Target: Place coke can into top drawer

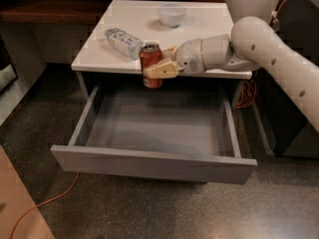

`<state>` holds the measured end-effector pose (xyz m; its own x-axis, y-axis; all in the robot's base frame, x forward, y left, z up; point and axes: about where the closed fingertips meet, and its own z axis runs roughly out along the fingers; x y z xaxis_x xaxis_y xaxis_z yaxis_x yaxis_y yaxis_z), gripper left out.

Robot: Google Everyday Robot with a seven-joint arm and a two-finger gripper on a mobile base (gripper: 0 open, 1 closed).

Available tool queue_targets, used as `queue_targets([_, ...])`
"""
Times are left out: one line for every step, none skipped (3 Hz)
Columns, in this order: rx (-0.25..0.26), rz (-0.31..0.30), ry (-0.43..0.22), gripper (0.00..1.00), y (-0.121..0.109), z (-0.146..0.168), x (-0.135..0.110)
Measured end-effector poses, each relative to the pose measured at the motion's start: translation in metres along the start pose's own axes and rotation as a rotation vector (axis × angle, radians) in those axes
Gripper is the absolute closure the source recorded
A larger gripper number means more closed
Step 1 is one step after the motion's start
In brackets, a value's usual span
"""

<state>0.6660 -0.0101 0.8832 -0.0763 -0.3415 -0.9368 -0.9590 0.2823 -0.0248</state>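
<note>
- Camera view, looking down from the front: we see the pincer just past the front edge of the white worktop, a little left of the middle, on a white arm that reaches in from the right.
- We find the pincer closed on the coke can. One tan finger lies across the can's front and the other sits behind it.
- The coke can is upright with its silver top up. It is off the worktop, and its lower part shows in front of the worktop's front edge, over the back end of the open drawer.
- The top drawer is pulled well out toward us. Its grey inside is in full view, and the can has not yet gone down into it.
- On the worktop we see a clear crinkled plastic bottle lying on its side, just left of the can and behind it.
- A small white bowl stands near the back of the worktop, well apart from the can.
- An orange cable trails over the dark floor at the lower left.
</note>
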Motion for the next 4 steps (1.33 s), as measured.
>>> queue_targets([-0.076, 0.004, 0.006, 1.0, 0.029, 0.012, 0.02])
queue_targets([-0.103, -0.012, 0.023, 1.0, 0.042, 0.018, 0.037])
queue_targets([-0.087, -0.02, 0.034, 1.0, 0.047, 0.024, 0.065])
queue_targets([-0.027, -0.028, -0.001, 1.0, 0.04, 0.035, 0.12])
